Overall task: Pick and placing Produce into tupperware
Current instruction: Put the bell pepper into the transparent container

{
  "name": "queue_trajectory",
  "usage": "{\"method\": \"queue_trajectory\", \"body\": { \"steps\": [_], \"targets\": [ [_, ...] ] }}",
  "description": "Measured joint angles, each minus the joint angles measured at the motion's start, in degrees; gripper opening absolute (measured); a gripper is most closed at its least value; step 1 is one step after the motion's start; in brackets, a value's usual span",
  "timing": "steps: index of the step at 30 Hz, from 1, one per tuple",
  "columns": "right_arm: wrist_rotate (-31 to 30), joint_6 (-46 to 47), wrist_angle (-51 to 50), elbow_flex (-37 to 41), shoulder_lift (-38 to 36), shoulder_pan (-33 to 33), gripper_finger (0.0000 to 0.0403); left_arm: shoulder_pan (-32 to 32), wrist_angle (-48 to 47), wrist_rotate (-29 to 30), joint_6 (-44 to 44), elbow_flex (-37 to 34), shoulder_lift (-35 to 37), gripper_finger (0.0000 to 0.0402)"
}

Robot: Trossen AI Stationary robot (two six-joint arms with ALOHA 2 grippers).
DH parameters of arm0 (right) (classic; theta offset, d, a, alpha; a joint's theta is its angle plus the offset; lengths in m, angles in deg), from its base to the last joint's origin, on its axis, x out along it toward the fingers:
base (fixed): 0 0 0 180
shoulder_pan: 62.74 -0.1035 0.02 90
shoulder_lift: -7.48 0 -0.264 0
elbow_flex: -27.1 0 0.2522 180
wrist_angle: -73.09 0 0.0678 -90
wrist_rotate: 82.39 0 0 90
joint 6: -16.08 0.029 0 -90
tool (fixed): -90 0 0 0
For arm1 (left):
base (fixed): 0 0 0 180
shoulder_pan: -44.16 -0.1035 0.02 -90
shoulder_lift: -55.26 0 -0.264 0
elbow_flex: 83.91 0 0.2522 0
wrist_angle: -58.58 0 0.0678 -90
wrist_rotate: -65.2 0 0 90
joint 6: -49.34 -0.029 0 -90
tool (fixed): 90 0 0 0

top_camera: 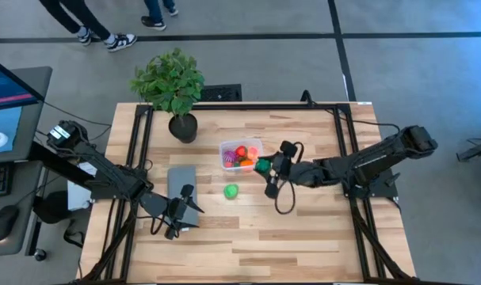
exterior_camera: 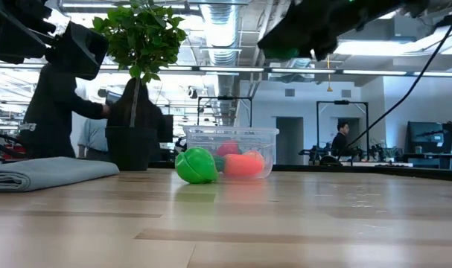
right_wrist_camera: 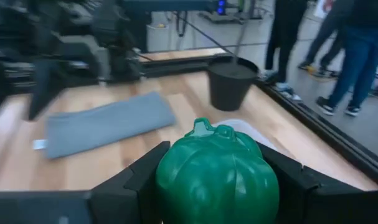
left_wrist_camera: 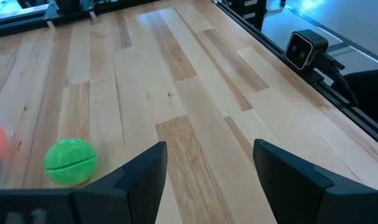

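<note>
Produce is the business here, and most of it already sits in the tupperware (top_camera: 240, 155), the clear tub near the middle of the wooden table (top_camera: 303, 237), to the right of the potted plant (top_camera: 170, 87) and a little nearer the front. Through its wall in the low view show red and orange pieces. A folded grey cloth (top_camera: 181, 187) lies off toward the left arm's side.

Working now is the right gripper (top_camera: 265, 166), raised above the table at the tub's right edge, its fingers clamped on a dark green pepper-shaped toy (right_wrist_camera: 217, 171); the right wrist view shows the ribbed body filling the gap between them. The left gripper (top_camera: 175, 218) waits near the table's front beside the cloth, fingers apart with nothing between them.

One light green ball (top_camera: 231, 191) lies loose on the wood just in front of the tub, touching nothing in the high view.

These toys look like light, hard, smooth plastic, so I judge them slippery and apt to roll. The ball probably wants a grip across its widest part, from straight above.
</note>
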Motion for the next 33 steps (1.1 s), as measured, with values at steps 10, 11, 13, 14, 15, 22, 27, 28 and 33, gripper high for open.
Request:
{"method": "queue_trajectory", "body": {
  "steps": [10, 11, 13, 14, 15, 22, 27, 28, 33],
  "targets": [
    [2.8, -1.9, 1.3, 0.0, 0.1, 7.4, 0.023, 0.0, 0.3, 0.0, -0.9, 0.0, 0.0, 0.0231],
    [3.3, -2.0, 1.4, 0.0, 0.1, 8.0, 0.023, 0.0, 0.7, 0.0, -1.2, 0.0, 0.0, 0.0231],
    [3.8, -2.0, 1.4, 0.0, 0.1, 9.1, 0.023, 0.0, 1.7, 0.0, -2.1, 0.0, 0.0, 0.0231],
    [3.9, -2.0, 1.4, 0.0, 0.1, 9.6, 0.0229, 0.0, 2.0, 0.0, -2.4, 0.0, 0.0, 0.0231],
    [4.5, -2.0, 1.4, 0.0, 0.1, 10.2, 0.0227, 0.0, 2.2, 0.0, -2.9, 0.0, 0.0, 0.0231],
    [7.5, -2.3, 3.1, 0.0, 0.1, 13.8, 0.0222, 0.0, 2.7, 0.0, -3.3, 0.0, 0.0, 0.0231],
    [12.1, -2.9, 6.5, 0.0, 0.1, 16.5, 0.0227, 0.0, 2.7, 0.0, -3.3, 0.0, 0.0, 0.0231],
    [12.5, -2.9, 6.7, 0.0, 0.1, 16.9, 0.0227, 0.0, 2.7, 0.0, -3.3, 0.0, 0.0, 0.0231],
    [15.1, -2.9, 7.3, 0.0, 0.2, 18.4, 0.0222, 0.0, 3.1, 0.0, -3.3, 0.0, 0.0, 0.0231]
  ]
}}
